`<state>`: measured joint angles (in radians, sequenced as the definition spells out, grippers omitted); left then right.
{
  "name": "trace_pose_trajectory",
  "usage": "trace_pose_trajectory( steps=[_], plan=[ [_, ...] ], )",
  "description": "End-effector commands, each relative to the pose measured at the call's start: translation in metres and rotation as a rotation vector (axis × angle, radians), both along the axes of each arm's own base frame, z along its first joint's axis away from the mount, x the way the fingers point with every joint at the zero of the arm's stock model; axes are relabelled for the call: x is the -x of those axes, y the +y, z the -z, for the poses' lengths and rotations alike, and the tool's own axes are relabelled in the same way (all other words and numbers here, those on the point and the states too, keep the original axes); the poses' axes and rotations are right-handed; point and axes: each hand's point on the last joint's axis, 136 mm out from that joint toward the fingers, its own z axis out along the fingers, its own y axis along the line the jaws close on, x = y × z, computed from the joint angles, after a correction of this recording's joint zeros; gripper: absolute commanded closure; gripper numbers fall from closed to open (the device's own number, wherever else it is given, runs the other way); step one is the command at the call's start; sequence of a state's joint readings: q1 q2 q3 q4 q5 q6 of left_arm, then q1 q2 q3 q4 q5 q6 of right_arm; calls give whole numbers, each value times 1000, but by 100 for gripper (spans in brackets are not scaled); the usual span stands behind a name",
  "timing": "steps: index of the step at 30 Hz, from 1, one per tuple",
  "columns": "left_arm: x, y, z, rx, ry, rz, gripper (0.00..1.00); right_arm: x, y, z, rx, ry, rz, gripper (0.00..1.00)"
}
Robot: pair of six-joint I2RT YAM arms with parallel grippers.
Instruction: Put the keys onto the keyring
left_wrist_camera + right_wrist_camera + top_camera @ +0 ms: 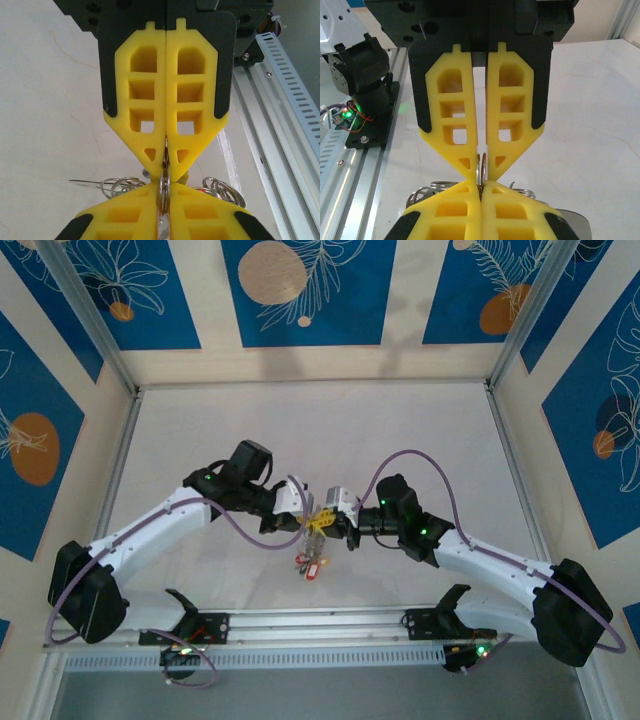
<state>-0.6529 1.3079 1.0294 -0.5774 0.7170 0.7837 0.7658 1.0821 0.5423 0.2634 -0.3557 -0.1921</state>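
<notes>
The right gripper pinches the keyring; the left gripper (165,169) is slightly open around it.

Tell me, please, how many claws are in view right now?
2. The left claw reaches in from the left at the centre of the table; the right claw meets it tip to tip from the right. The right one pinches metal rings; the left one is slightly open around them.

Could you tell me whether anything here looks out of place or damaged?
Nothing stands out. The left gripper and right gripper meet tip to tip over the table, the right one shut and the left one slightly open around thin metal rings. The keys are bunched right by them, none scattered.
</notes>
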Motion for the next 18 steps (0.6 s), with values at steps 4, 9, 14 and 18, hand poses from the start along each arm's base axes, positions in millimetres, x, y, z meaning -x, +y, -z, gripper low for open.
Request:
trace_pose_trajectory(
  steps=[4, 9, 14, 18],
  plan=[
    [5, -5, -15, 62, -1, 32, 86, 2, 10, -20, -43, -47, -47, 100],
    [6, -3, -11, 37, -1, 34, 95, 1, 10, -21, -54, -52, -39, 100],
    [3, -3, -15, 46, -5, 5, 100, -1, 5, -21, -42, -69, -8, 100],
    [-1, -3, -26, 125, -9, -35, 100, -1, -4, -22, -64, -86, 19, 97]
  ],
)
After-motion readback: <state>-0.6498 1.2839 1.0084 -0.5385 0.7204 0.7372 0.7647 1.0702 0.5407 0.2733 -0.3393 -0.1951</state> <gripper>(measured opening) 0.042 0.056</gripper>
